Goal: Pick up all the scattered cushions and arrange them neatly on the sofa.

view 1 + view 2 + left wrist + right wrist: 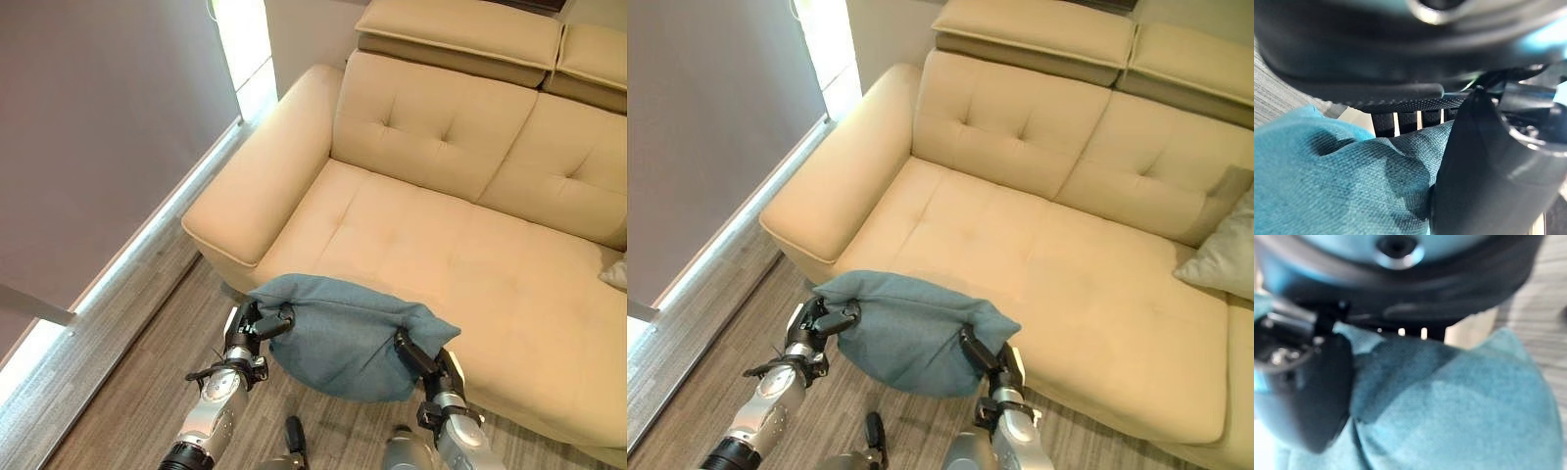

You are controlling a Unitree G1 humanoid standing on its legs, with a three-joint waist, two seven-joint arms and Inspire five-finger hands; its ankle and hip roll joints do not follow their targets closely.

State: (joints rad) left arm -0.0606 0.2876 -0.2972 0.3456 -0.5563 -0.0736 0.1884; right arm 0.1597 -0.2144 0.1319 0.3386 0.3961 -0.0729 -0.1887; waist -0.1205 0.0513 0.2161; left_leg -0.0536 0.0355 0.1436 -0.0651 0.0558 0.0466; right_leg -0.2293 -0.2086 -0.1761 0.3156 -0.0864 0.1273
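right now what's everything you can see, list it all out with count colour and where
teal cushion: one, blue-green, held up in front of the sofa's front edge, gripped at both ends
grey cushion: one, light grey, on the seat at the sofa's right end, leaning on the backrest
sofa: one, beige, tufted back, ahead of the robot
floor: grey wood-look planks, below and left of the sofa
wall: grey, to the left
left hand: dark, curled on the teal cushion's left end
right hand: dark, curled on its right end
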